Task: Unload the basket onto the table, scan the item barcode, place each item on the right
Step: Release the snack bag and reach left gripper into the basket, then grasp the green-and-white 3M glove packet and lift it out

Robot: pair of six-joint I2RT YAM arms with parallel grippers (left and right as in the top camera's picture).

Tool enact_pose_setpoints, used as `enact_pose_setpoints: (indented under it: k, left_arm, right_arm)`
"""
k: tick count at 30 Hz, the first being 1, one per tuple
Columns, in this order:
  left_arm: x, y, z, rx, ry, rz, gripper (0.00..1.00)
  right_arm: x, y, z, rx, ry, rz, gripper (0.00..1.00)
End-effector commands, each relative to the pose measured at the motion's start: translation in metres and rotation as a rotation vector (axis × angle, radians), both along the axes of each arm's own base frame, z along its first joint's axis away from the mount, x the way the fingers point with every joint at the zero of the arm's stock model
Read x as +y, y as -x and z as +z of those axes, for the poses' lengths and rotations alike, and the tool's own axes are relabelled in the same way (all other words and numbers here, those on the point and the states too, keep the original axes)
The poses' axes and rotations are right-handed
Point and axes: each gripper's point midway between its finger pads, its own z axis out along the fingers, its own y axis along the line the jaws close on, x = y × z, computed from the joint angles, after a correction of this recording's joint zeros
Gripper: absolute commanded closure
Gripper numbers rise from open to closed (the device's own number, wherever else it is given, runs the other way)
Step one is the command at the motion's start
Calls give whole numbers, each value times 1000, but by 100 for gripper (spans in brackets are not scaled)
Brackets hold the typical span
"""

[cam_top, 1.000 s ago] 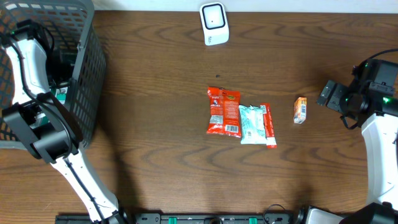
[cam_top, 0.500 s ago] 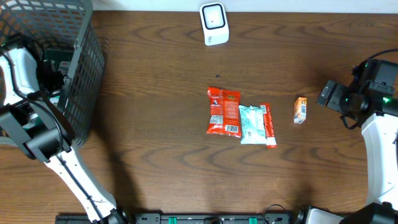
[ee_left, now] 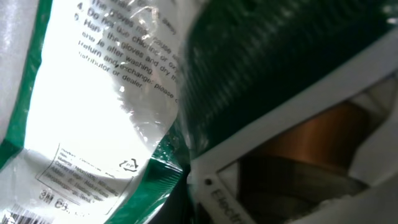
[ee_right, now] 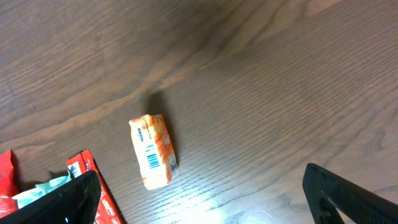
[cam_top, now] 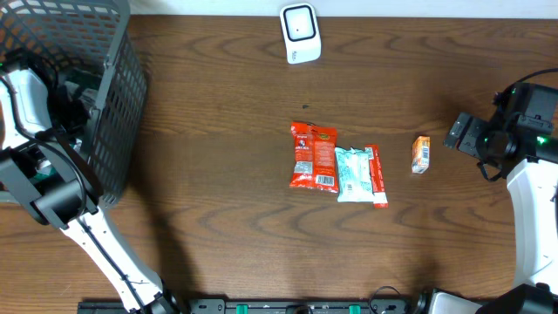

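The white barcode scanner [cam_top: 300, 33] stands at the back middle of the table. My left gripper [ee_left: 189, 208] is down inside the dark mesh basket [cam_top: 113, 113] at the far left, shut on the edge of a green-and-white plastic packet [ee_left: 93, 106] that fills its wrist view. My right gripper [ee_right: 202, 193] hovers open at the right, just right of a small orange packet [ee_right: 153, 151] whose barcode faces up; nothing sits between its fingers [ee_right: 62, 199].
A red snack packet [cam_top: 312, 156], a white-and-teal packet [cam_top: 352, 174] and a thin red stick pack [cam_top: 377, 174] lie together at the table's middle. The orange packet [cam_top: 421, 154] lies right of them. The basket's tall walls surround my left arm [cam_top: 26, 96].
My left gripper has gone from open to shut inside the basket, and the arm shifted slightly. The right arm and the items on the table have not moved.
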Motion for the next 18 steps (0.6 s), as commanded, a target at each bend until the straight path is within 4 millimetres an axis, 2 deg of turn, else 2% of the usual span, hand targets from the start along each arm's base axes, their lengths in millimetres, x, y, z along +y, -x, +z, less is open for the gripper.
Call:
enact_pose_setpoints:
  k: [1, 4, 5, 10, 15, 18]
  left_arm:
    - [-15, -2, -3, -19, 86, 24, 93]
    - [-8, -12, 40, -112, 32, 46, 93]
    - [-6, -16, 68, -174, -2, 61, 93]
    - [-4, -19, 179, -431, -128, 117, 93]
    - [-17, 8, 302, -717, -267, 168, 93]
    - [-40, 38, 365, -873, -303, 208, 93]
  right_arm:
    - [-2, -1, 4, -11, -2, -17, 1]
    - [-2, -1, 4, -11, -2, -17, 1]
    - [-2, -1, 4, -11, -2, -17, 1]
    - [-2, -1, 4, -11, -2, -17, 1]
    - [-2, -1, 4, -11, -2, -17, 1]
    - [-2, -1, 4, -11, -2, -17, 1]
